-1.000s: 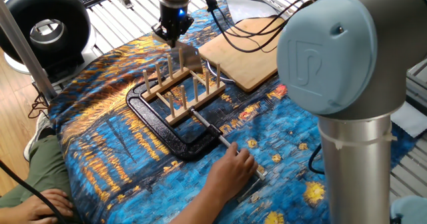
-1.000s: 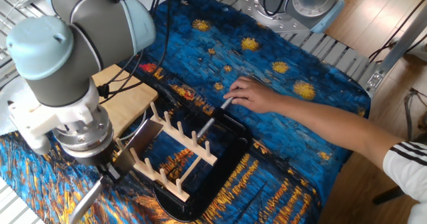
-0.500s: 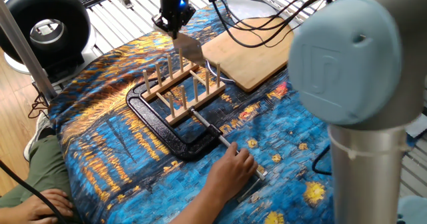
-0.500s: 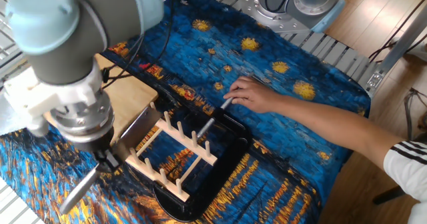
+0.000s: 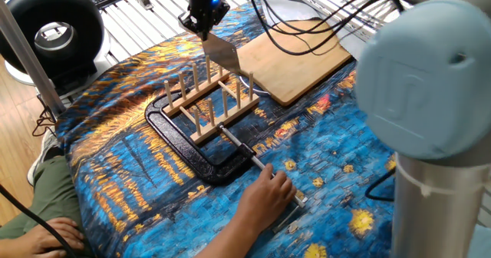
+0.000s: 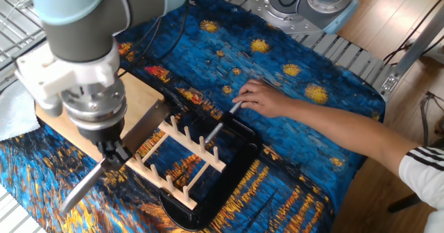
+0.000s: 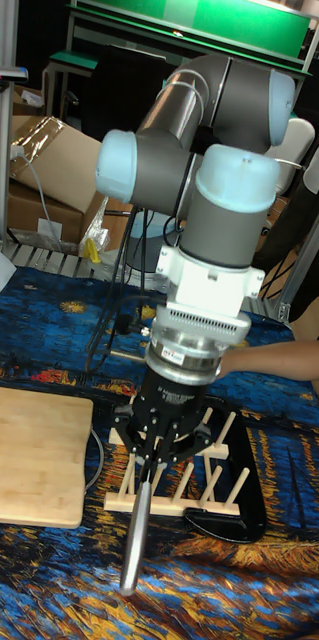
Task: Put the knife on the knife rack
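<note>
End effector (image 6: 111,152) grips knife (image 6: 142,127) w/ blade tilted just above knife rack (image 6: 182,163).

Not much to read here tbh. The big light blue joint cap (image 5: 418,97) of the robot arm up close in one fixed view has a raised logo on it, looks like "UR" letters but it's blurry. In the tall fixed view there's a tiny label (image 7: 161,338) on the wrist, too small to make out. Nothing else legible anywhere

Starry blue-and-gold cloth (image 5: 322,147) over the table — cutting board (image 5: 295,62), black clamp (image 5: 192,154), knife rack (image 5: 211,104).
</note>
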`<state>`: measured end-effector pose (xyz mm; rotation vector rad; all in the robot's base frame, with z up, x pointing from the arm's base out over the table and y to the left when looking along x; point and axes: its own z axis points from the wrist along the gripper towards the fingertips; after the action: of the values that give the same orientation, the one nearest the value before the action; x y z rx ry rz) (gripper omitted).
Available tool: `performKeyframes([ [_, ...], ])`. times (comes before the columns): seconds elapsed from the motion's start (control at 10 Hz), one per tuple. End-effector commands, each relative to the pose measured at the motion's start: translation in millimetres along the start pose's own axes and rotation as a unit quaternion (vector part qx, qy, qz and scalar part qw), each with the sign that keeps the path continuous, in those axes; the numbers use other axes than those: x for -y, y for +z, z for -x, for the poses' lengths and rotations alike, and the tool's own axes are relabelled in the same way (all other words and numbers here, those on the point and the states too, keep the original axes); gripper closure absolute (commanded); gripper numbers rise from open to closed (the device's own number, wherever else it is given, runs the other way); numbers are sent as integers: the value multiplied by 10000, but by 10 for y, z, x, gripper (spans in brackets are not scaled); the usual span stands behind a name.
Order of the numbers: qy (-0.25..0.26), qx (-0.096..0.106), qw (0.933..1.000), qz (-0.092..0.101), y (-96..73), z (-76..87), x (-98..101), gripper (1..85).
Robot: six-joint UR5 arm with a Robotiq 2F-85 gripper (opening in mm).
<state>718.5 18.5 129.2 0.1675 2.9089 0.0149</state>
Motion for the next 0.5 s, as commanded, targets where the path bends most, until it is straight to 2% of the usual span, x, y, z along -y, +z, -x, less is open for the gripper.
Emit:
performKeyframes([
  [0.0, -39, 154, 9999, 53, -81, -82, -22, 847],
  [0.4, -223, 425, 9988, 105, -66, -92, -78, 847],
])
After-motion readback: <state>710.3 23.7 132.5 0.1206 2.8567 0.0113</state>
